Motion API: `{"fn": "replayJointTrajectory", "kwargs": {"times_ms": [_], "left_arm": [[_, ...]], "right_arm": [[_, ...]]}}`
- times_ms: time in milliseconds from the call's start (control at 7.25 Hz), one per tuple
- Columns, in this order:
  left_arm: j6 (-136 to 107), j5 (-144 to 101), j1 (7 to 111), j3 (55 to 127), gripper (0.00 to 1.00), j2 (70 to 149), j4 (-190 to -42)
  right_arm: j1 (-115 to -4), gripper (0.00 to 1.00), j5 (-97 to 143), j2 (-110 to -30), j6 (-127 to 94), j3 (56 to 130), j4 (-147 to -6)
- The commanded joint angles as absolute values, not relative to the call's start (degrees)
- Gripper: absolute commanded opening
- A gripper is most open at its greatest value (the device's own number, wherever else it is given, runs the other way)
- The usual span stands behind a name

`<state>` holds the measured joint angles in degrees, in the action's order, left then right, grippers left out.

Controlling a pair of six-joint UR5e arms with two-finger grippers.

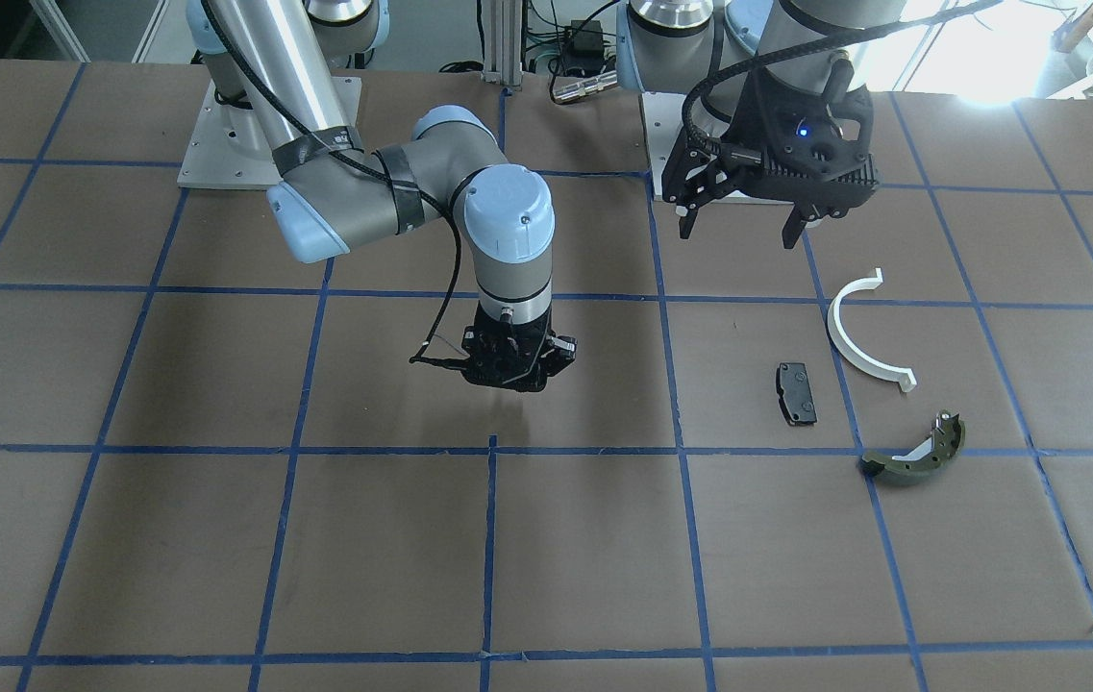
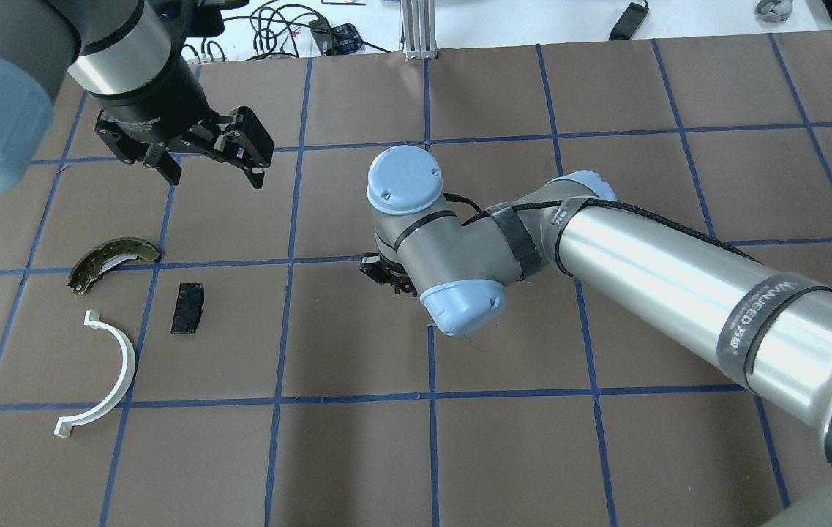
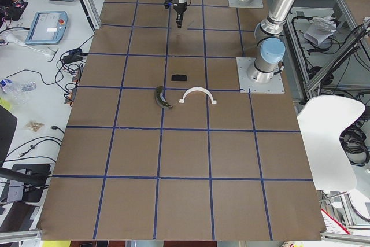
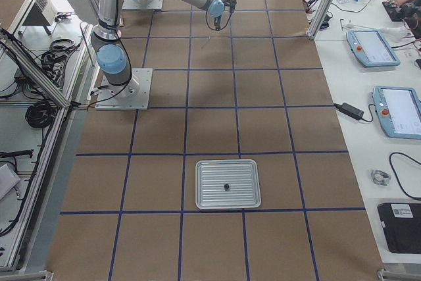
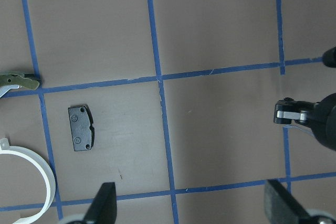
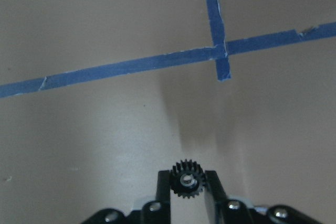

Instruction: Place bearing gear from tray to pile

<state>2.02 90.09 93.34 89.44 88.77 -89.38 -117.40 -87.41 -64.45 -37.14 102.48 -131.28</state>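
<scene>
My right gripper [image 6: 187, 182] is shut on a small black toothed bearing gear [image 6: 187, 180] and holds it just above the brown table near a blue tape crossing. In the front view this gripper [image 1: 510, 377] is near the table's middle, well apart from the pile. The pile is a white half-ring [image 1: 856, 343], a black pad [image 1: 796, 392] and an olive brake shoe [image 1: 916, 457]. My left gripper [image 2: 214, 174] is open and empty, raised beyond the pile. The left wrist view shows the pad [image 5: 81, 127] and the half-ring [image 5: 46, 181].
A ribbed metal tray [image 4: 204, 170] lies far off towards the table's right end, with a small dark part [image 4: 225, 186] at its middle. Blue tape lines grid the brown table. The right arm's wrist [image 2: 459, 293] hangs over the table's middle.
</scene>
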Motion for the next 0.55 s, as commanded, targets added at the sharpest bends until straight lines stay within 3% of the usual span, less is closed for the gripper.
{"fn": "replayJointTrajectory", "kwargs": {"times_ms": [0,138,414], "left_arm": [[2.02,90.09,93.34,89.73,1.0,88.68,-89.3],[1.85,90.0,93.51,89.74,1.0,88.77,-89.3],[1.41,89.91,93.43,91.13,1.0,89.47,-89.12]], "right_arm": [[-117.6,0.78,-87.36,-64.25,-37.44,102.92,-131.75],[-117.42,1.0,-87.97,-64.51,-37.27,102.92,-132.53],[-112.19,1.0,-91.22,-67.21,-28.63,102.31,-131.67]]}}
